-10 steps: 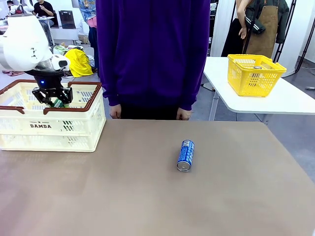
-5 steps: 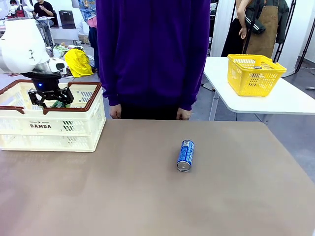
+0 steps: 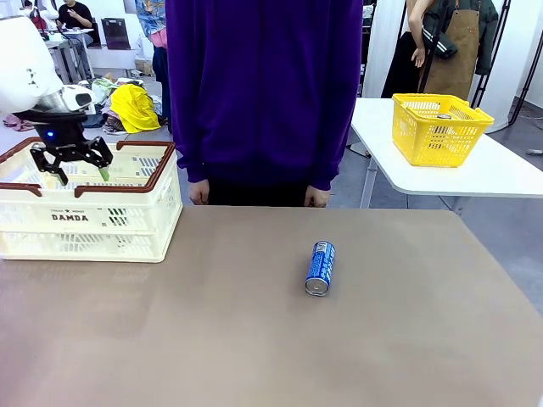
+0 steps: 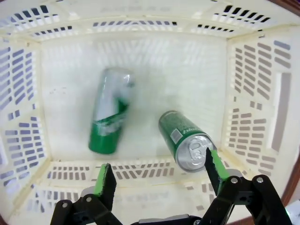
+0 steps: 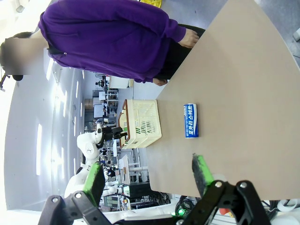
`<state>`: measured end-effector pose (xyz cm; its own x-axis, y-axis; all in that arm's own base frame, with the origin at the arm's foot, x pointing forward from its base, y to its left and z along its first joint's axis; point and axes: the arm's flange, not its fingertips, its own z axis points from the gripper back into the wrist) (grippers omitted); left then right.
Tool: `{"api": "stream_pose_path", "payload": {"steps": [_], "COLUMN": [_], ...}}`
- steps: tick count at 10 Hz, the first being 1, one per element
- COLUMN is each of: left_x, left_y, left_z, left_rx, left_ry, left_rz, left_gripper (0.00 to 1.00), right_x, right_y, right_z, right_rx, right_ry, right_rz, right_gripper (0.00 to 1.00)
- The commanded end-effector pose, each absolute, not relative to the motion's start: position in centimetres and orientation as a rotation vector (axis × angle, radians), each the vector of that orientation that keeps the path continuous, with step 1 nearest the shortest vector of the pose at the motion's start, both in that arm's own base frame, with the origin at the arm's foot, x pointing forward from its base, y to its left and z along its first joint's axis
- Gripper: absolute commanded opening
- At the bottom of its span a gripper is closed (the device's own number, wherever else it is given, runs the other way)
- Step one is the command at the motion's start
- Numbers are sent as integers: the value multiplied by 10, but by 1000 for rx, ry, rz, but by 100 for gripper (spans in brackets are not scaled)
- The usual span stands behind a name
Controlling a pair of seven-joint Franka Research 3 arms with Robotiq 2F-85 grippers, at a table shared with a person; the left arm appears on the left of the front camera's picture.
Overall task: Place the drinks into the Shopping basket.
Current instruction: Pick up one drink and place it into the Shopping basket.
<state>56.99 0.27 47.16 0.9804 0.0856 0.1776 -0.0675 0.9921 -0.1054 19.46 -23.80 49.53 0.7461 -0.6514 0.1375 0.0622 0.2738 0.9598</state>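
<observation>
A blue drink can [image 3: 320, 268] lies on its side in the middle of the brown table, also in the right wrist view [image 5: 191, 120]. The cream Shopping basket [image 3: 85, 222] with a dark brown rim stands at the far left. My left gripper [image 3: 72, 172] hangs open just above its rim, holding nothing. In the left wrist view, two green cans lie on the basket floor, one blurred [image 4: 108, 111], one sharp [image 4: 185, 139], below the open left gripper [image 4: 158, 166]. My right gripper [image 5: 148, 168] is open and empty, well back from the blue can.
A person in a purple top [image 3: 263, 93] stands at the table's far edge, hands at their sides. A yellow mesh basket [image 3: 439, 127] sits on a separate white table at the back right. Bare tabletop surrounds the blue can.
My left gripper opened and let go of a green can, which dropped into the basket. The gripper then rose and shifted left. The blue can has not moved.
</observation>
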Motion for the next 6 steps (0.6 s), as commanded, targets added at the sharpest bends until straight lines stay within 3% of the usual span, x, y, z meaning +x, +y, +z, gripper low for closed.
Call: {"api": "stream_pose_path", "payload": {"steps": [1,4,6], "left_x": [566,557,528], "left_y": [7,8,15], "left_z": [476,500,573], "left_rx": [-137,-159,-256], "left_ry": [-178,-165,-232], "left_rz": [49,25,2], "left_gripper": [100,100,100], "right_x": [197,197,197], "right_y": [-239,-239,-239], "right_z": [497,497,497], "right_rx": [1223,1223,1223], "right_ry": [-611,-611,-611], "right_rz": [-495,-495,-495], "right_gripper": [100,100,100]}}
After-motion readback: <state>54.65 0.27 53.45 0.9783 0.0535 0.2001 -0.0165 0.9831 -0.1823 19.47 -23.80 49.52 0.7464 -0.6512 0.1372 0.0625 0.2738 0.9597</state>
